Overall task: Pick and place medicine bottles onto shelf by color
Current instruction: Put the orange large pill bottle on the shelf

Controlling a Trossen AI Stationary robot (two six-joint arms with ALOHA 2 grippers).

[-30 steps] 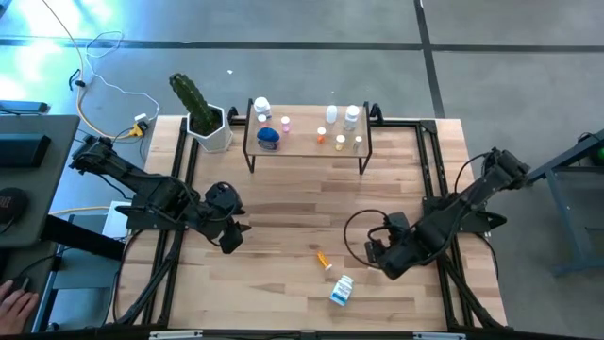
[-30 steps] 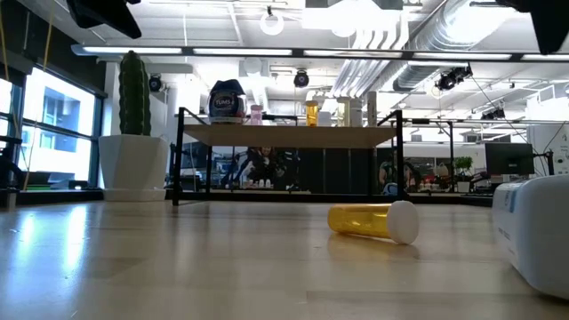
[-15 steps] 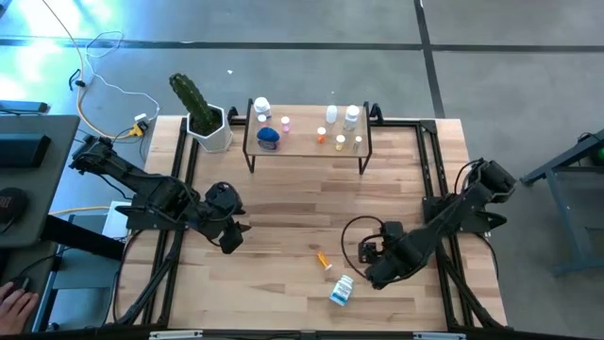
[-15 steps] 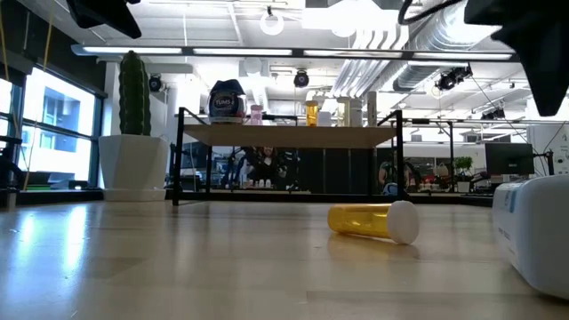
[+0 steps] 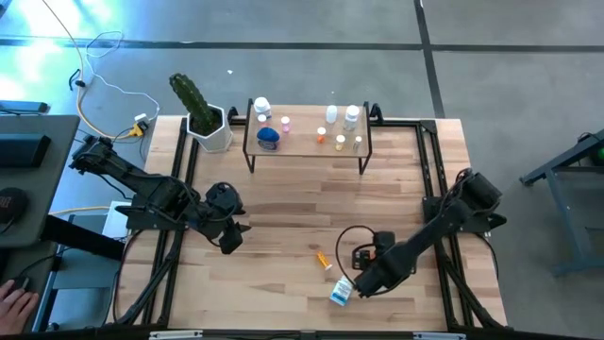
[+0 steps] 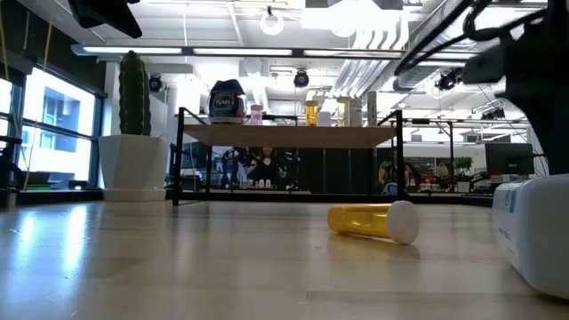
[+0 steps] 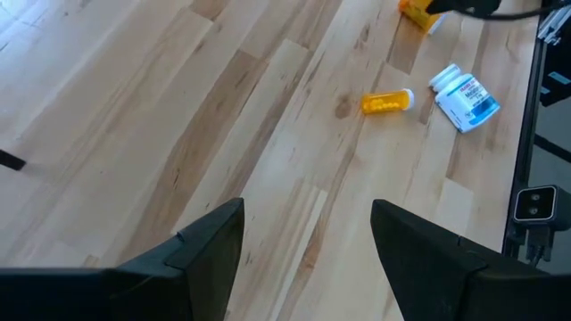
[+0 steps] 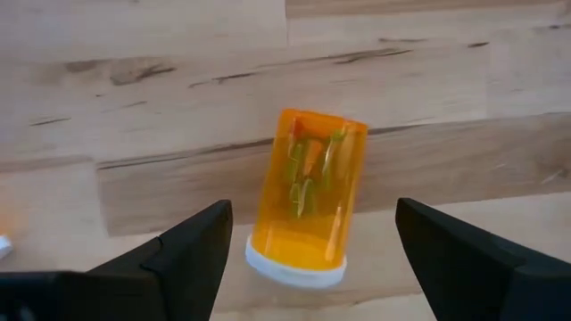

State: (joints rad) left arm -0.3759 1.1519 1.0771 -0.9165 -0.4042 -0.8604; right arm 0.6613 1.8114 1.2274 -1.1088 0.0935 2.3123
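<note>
An orange medicine bottle [image 8: 308, 192] with a white cap lies on its side on the table, right under my right gripper [image 8: 312, 227]. That gripper points down, open, one finger on each side of the bottle and clear of it. In the high view the arm hides this bottle. A small orange vial [image 5: 323, 259] and a white, blue-labelled bottle [image 5: 342, 290] lie close by. My left gripper [image 5: 229, 236] hangs open and empty over the table's left part. The shelf [image 5: 307, 149] stands at the far edge with several bottles on it.
A white pot with a green cactus [image 5: 203, 118] stands left of the shelf. Black frame rails [image 5: 436, 179] run along the table's sides. Bare wood lies between the two arms and in front of the shelf.
My right gripper has come down and moved toward the table's near edge and left, over the orange bottle beside the white one, rolling its wrist on the way. Its fingers stay open. No bottle has moved.
</note>
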